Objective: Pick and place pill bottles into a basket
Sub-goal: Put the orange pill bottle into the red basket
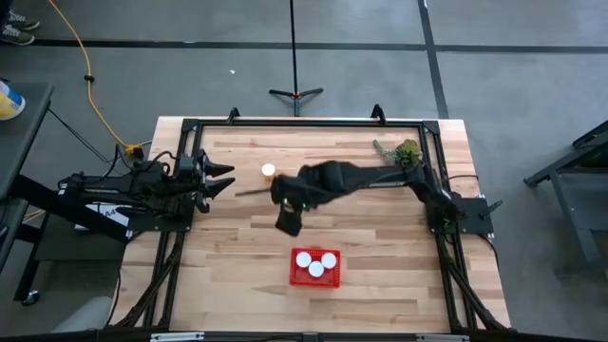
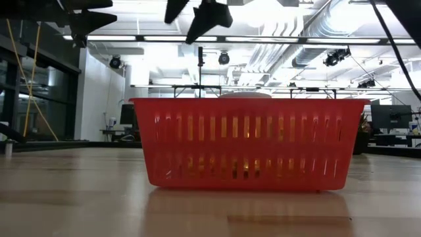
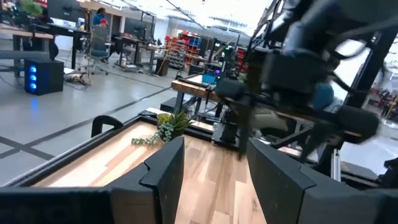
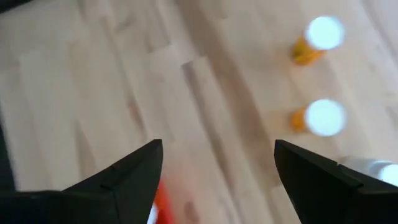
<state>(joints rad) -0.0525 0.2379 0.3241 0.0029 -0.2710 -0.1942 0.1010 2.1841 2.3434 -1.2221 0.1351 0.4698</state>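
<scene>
The red meshed basket stands near the table's front middle, with three white-capped pill bottles in it. In the low view the basket fills the middle, and one cap shows above its rim. One orange bottle stands upright on the table, left of my right arm. The right wrist view shows two more upright bottles on the wood. My right gripper is open and empty, above the table just beyond the basket. My left gripper is open and empty at the table's left.
A green leafy clump lies at the far right corner, and it also shows in the left wrist view. A black frame runs round the table's edges. My right arm stretches across the table's middle from the right.
</scene>
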